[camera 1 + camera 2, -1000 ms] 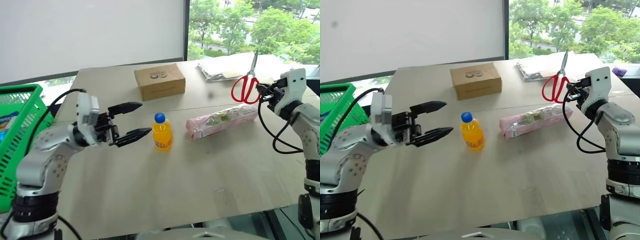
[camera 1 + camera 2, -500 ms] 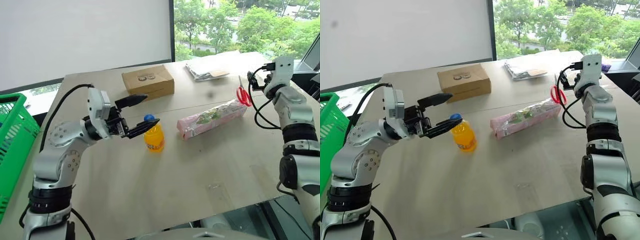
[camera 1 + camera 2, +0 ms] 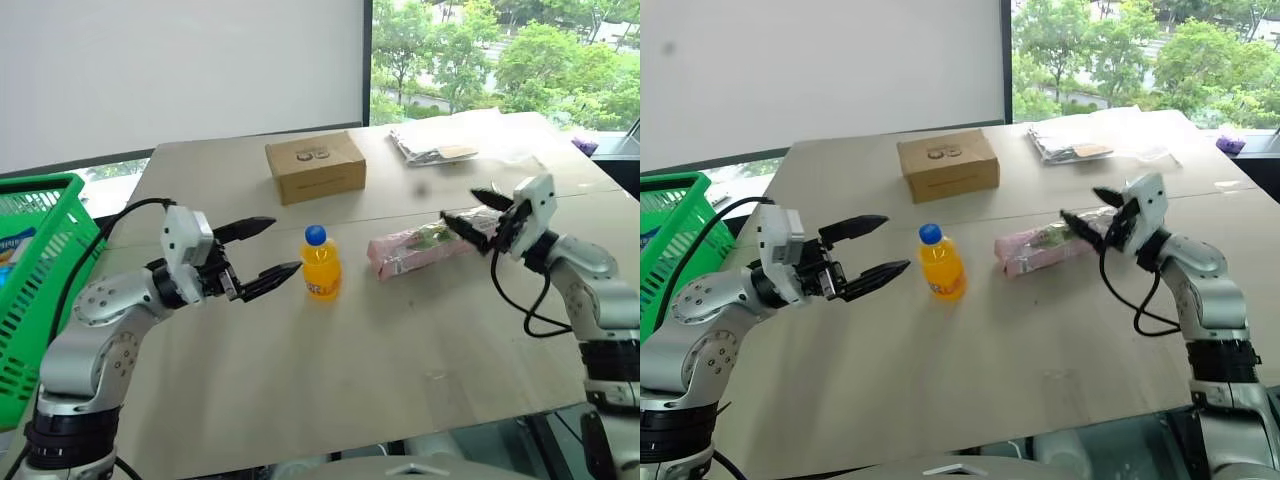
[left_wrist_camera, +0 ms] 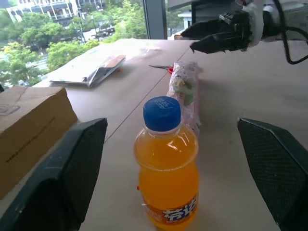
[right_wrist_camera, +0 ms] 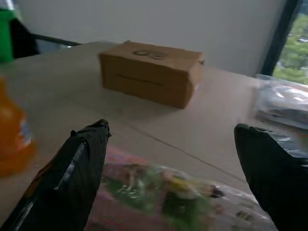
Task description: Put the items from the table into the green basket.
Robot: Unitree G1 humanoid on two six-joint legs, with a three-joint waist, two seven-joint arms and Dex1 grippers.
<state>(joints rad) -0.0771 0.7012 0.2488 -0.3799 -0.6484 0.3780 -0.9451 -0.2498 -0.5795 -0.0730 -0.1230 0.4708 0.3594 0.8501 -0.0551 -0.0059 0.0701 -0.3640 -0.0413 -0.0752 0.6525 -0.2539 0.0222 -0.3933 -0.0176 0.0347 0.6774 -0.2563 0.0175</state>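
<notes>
Bottle (image 3: 321, 263) stands upright mid-table (image 3: 400, 350), just beyond the left gripper (image 3: 261, 252), whose jaws are spread and empty. Right gripper (image 3: 468, 208), jaws also spread, hovers over the packet (image 3: 415, 249) at its right end. Basket (image 3: 40, 290) sits off the table's left edge.

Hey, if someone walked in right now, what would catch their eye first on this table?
Probably the orange bottle with its blue cap, upright mid-table just off the open left gripper. Next, the pink packet lying beside it, with the open right gripper over its far end. The green basket stands off the table's left edge, and a cardboard box sits further back.
</notes>
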